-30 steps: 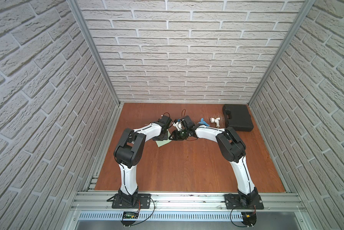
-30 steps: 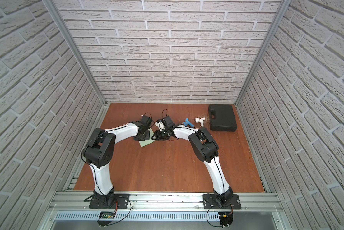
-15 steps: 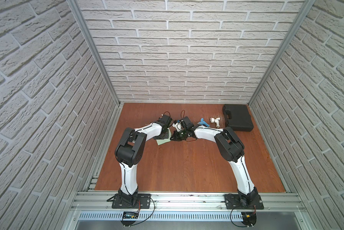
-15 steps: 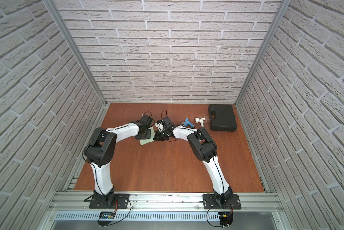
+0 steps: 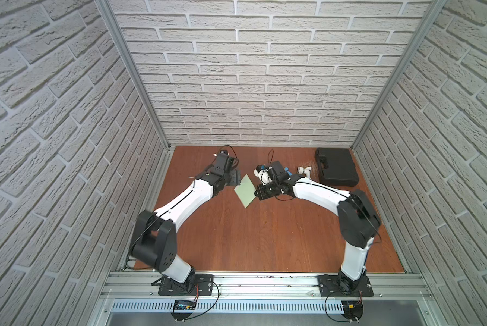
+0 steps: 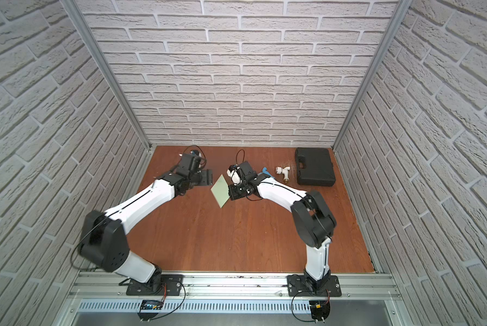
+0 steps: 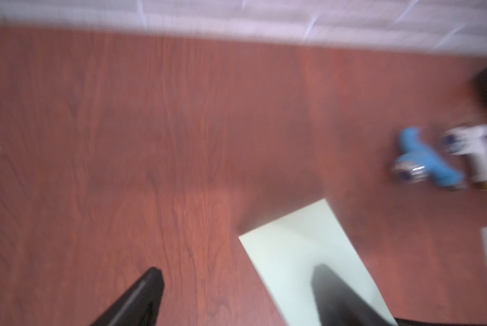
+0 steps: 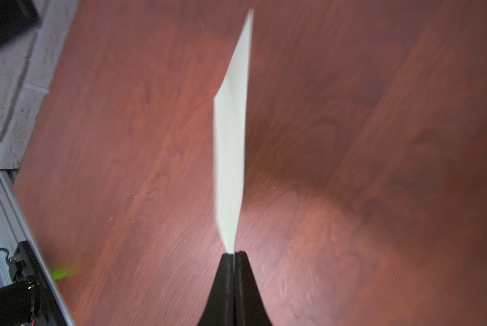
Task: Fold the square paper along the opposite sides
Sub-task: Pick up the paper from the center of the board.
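While the right gripper (image 8: pixel 233 255) pinches one edge, the square paper (image 5: pixel 245 191) hangs lifted at the centre of both top views.

Its long axis runs nearly straight up and down there; the sheet lies left of the right gripper and right of the left gripper (image 7: pixel 236 278), whose spread jaws hold nothing. Both arms look about equally near.
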Motion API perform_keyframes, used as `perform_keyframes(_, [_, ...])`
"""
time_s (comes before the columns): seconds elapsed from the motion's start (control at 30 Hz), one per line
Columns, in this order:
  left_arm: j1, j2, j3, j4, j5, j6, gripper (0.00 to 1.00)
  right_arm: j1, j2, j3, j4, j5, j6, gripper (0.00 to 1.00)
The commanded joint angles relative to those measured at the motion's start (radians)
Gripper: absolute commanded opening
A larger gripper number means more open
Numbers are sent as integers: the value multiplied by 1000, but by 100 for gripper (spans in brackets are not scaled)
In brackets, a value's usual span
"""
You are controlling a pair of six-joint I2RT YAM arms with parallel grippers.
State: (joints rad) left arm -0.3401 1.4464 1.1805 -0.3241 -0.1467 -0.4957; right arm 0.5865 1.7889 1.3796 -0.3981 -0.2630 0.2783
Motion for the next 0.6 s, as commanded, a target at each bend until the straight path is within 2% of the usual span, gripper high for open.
perform_keyframes(0.0, [20,-98,22,111,165,47,98,4,-193,-4,-101,78,-138,3])
perform_keyframes(0.1, [26,-128,22,192,348,7,98,4,-337,19,-170,95,-193,3])
perform_keyframes(0.2, [26,-145,-39,366,486,-88,98,3,-450,63,-233,94,-235,3])
perform_keyframes(0.37, [28,-167,-136,620,602,-168,98,4,-550,138,-329,66,-273,3])
perform_keyframes(0.57, [41,-194,-207,861,802,-174,98,3,-606,124,-348,33,-284,3])
